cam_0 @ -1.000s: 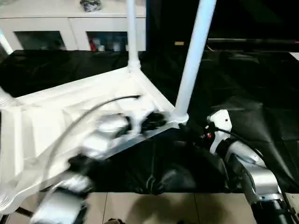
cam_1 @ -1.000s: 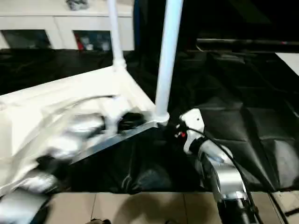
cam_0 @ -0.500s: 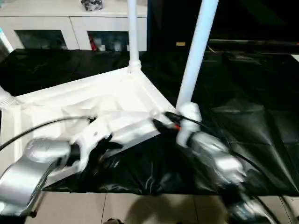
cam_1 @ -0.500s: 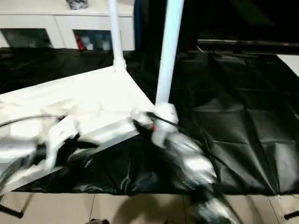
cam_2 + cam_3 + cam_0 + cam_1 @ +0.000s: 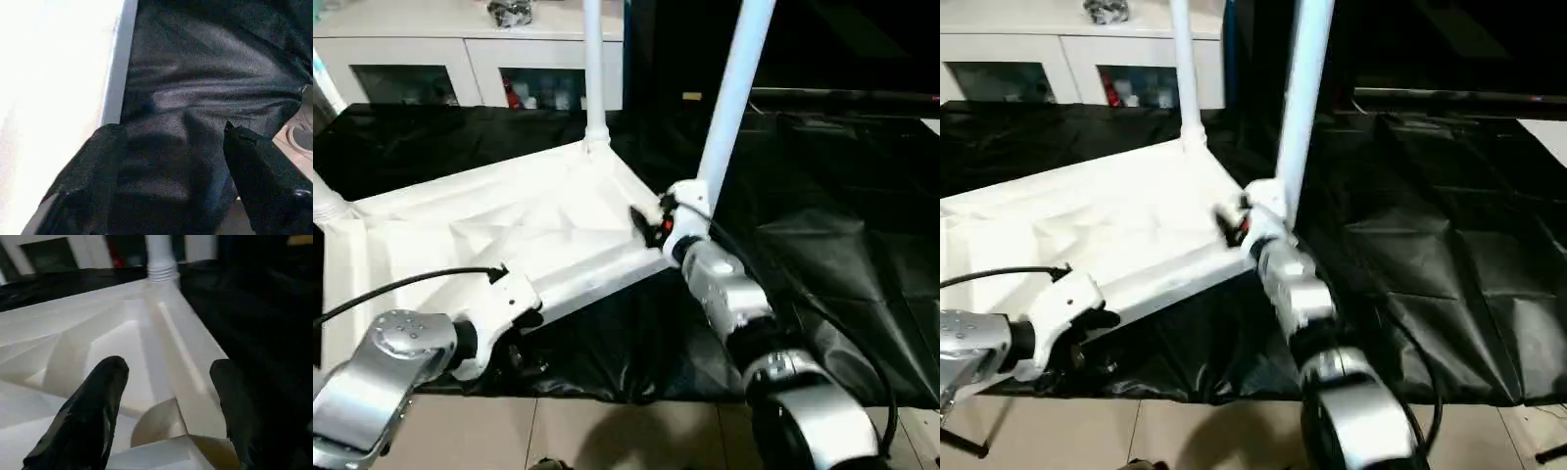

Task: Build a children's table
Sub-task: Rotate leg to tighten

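Observation:
The children's table lies upside down on the black cover, its white ribbed underside [image 5: 499, 230] facing up. One leg [image 5: 593, 69] stands in the far corner socket and another leg [image 5: 732, 98] in the near right socket. A third leg's base [image 5: 325, 204] shows at the left. My right gripper [image 5: 648, 223] is open at the near right corner beside that leg, its fingers [image 5: 93, 411] hovering over the ribbed underside. My left gripper [image 5: 514, 354] is open just off the tabletop's near edge, its fingers [image 5: 93, 171] over black cloth with nothing between them.
The black-covered work table [image 5: 842, 196] stretches to the right and back. Its front edge runs just below my left gripper, with tiled floor [image 5: 607, 431] beyond. A white cabinet [image 5: 460, 69] with glass doors stands behind the table.
My left gripper has let go near the right corner, drawn back left along the near edge and opened. My right arm has swung in from the right to the near right corner.

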Controlling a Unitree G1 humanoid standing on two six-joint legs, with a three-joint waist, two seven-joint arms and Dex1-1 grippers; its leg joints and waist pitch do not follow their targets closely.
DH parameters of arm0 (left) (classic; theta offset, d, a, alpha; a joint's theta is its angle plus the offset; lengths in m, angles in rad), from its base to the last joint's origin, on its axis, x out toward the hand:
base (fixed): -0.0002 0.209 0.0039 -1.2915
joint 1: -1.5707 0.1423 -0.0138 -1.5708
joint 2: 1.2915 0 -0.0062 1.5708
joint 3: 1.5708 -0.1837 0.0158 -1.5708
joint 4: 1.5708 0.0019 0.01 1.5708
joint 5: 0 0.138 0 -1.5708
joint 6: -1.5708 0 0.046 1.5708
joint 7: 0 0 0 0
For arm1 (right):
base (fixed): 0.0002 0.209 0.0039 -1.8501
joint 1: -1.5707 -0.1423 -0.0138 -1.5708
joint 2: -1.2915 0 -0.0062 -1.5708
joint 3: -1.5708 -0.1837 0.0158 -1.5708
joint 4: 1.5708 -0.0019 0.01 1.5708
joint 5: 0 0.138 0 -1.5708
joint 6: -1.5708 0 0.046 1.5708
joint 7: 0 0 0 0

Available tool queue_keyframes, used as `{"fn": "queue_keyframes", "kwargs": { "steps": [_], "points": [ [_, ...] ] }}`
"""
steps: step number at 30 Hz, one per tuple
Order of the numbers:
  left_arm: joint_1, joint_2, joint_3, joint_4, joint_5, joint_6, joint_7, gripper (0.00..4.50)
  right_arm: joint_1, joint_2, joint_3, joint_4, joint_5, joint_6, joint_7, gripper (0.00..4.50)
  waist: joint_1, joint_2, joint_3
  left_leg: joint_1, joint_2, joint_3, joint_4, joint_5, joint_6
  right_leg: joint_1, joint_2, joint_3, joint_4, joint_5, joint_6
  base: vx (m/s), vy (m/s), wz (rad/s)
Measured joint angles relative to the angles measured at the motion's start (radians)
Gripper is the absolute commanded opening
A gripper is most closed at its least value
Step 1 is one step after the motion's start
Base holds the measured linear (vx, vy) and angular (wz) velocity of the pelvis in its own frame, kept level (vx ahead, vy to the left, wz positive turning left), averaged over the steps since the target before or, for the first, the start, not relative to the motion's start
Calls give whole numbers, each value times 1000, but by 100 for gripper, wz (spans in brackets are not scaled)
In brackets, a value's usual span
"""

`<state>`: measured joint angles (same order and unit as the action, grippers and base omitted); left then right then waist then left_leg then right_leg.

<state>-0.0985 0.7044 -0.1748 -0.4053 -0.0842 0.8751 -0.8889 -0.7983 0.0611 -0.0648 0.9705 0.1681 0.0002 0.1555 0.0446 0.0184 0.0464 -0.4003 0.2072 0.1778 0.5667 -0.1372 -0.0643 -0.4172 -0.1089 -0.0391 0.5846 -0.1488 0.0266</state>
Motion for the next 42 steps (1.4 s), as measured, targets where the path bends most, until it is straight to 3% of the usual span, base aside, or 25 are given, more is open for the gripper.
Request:
{"fn": "queue_keyframes", "kwargs": {
  "steps": [6,12,19,24,28,34,42],
  "points": [
    [-32,-5,-29,56,6,-49,23,445,-53,-28,-52,105,18,-45,-75,312,20,0,0,-1,0,-2,3,0,0,0,0,0,8,0,0,0,0,0],
    [-88,-36,-60,147,47,-98,71,445,-78,-116,-103,178,22,-81,-115,312,42,2,1,-2,-1,-2,4,0,0,1,-1,0,9,0,1,0,0,0],
    [-171,-106,-69,283,86,-177,163,445,-97,-198,-127,215,21,-121,-139,312,34,2,1,-3,-1,-4,4,0,0,0,0,-2,10,0,1,0,0,0],
    [-183,-130,-69,336,90,-241,202,445,-97,-264,-149,225,21,-135,-144,312,33,6,3,-5,-2,-4,5,0,0,1,-1,-2,9,0,1,0,0,0],
    [-120,-163,-24,325,76,-310,229,445,-91,-321,-163,227,15,-161,-133,312,27,11,2,-5,-2,-5,9,0,0,1,-1,-3,9,0,1,0,0,0],
    [51,-173,89,222,-8,-365,234,445,-6,-330,-159,168,21,-200,13,312,-11,13,1,-5,-1,-6,13,0,0,0,0,-4,10,0,1,0,0,0],
    [260,-178,296,113,-187,-441,140,445,207,-315,-120,-88,60,-179,208,312,-13,13,0,-5,1,-5,11,0,0,-2,3,-3,9,-2,3,0,0,0]
  ]
}}
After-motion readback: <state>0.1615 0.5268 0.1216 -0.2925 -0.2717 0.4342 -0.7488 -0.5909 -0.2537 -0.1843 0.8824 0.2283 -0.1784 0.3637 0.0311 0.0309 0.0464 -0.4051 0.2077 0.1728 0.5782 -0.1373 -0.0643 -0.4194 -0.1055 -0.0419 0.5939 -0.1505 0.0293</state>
